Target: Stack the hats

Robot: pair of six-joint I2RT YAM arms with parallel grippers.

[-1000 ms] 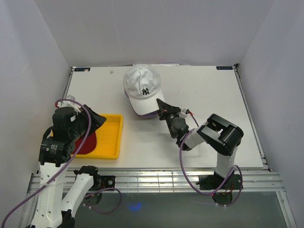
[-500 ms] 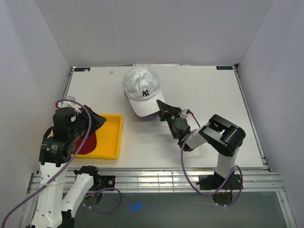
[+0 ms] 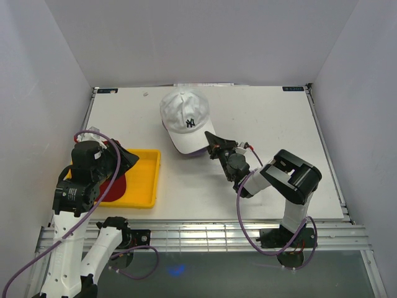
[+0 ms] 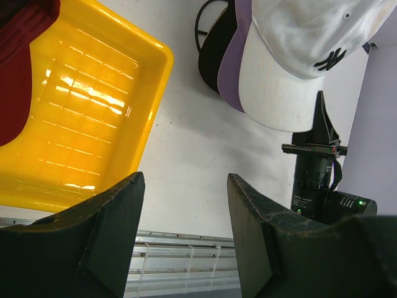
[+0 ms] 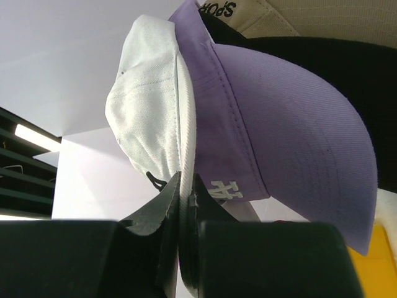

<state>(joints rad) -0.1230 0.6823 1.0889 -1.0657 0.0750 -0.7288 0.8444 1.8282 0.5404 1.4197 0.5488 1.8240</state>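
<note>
Top external view: the white cap (image 3: 185,115) with its dark NY logo crowns a pile at the back middle of the surface (image 3: 267,118). Right claw (image 3: 211,138) is clamped together on that cap's brim edge. From the right wrist, the lavender cap (image 5: 273,124) lies directly under it, then the black cap (image 5: 322,62); a tan cap (image 5: 310,15) seems to be lowest, though only a sliver shows. Left claw (image 4: 184,180) hangs with fingers apart, holding nothing, over the yellow tray (image 3: 146,180), where the dark red cap (image 3: 115,186) lies.
</note>
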